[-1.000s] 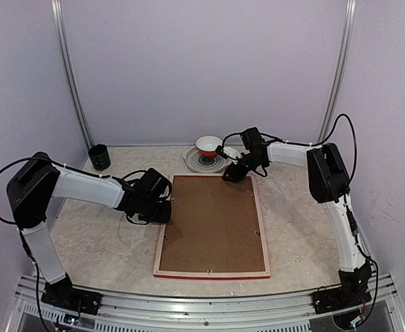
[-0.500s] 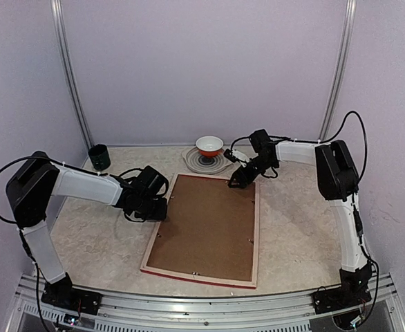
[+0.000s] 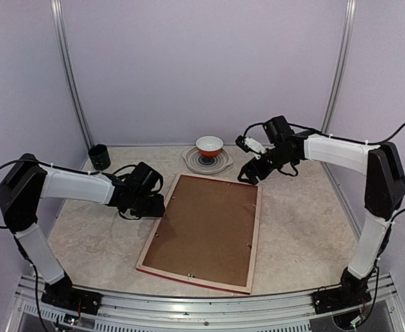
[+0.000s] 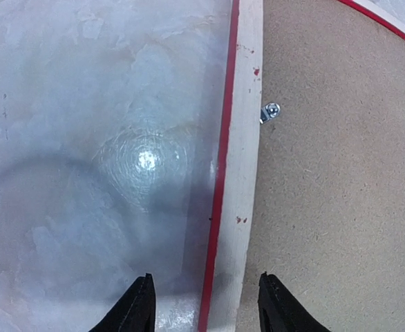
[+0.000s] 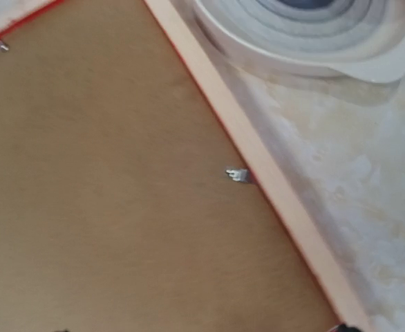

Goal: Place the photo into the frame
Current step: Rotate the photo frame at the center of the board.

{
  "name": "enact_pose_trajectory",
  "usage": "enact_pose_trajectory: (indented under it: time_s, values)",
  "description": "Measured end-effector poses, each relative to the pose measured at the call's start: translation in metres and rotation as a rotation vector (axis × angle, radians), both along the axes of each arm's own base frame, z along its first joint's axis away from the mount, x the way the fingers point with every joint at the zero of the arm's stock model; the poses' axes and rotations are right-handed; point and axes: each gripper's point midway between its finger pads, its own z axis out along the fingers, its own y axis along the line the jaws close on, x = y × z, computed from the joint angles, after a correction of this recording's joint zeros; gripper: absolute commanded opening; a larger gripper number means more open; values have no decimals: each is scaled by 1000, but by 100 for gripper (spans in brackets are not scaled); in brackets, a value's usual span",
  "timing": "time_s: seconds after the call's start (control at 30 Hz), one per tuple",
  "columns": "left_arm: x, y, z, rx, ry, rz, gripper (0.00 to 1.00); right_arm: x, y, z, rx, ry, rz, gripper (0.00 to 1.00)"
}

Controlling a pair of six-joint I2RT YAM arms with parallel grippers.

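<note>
Since a second ago the frame has swung askew, its near end now lying further left, and both claws have widened and drawn back from it.

The left claw is standing spread. Its two dark fingers are straddling the frame's pale wooden left rail without pinching it, one over the table and the other over the brown backing board. The left arm is reaching in low from the left, elbow bent and wrist tipped downward.

The right claw is hovering just off the frame's far right corner, with its arm stretching in from the right and the forearm nearly level. Its own camera is catching only dark slivers of fingertip at the bottom edge, far apart, so it is reading as spread and holding nothing.

The frame is lying face down on the table, with a thin red line showing along its edges. The backing board is covering the whole opening, so the photo cannot be seen in any view.

The wrist cameras are showing small metal clips on the rail, which are mere specks from above. Only the overhead view is showing the bowl on its plate and the dark cup. The right wrist view is cutting the plate off at its top edge.
</note>
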Motion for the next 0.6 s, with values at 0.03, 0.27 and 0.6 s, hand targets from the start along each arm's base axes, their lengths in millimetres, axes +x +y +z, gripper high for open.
enact_pose_trajectory:
  time_s: [0.03,0.27,0.6]
  values:
    - [-2,0,0,1,5,-2,54,-5,1,2,1,-5,-7,86]
    - [-47,-10,25,-14,15,-75,62,-6,-19,-25,-80,31,-98,87]
    - [-134,5,41,-70,94,-125,63,80,-22,-48,-125,2,-119,83]
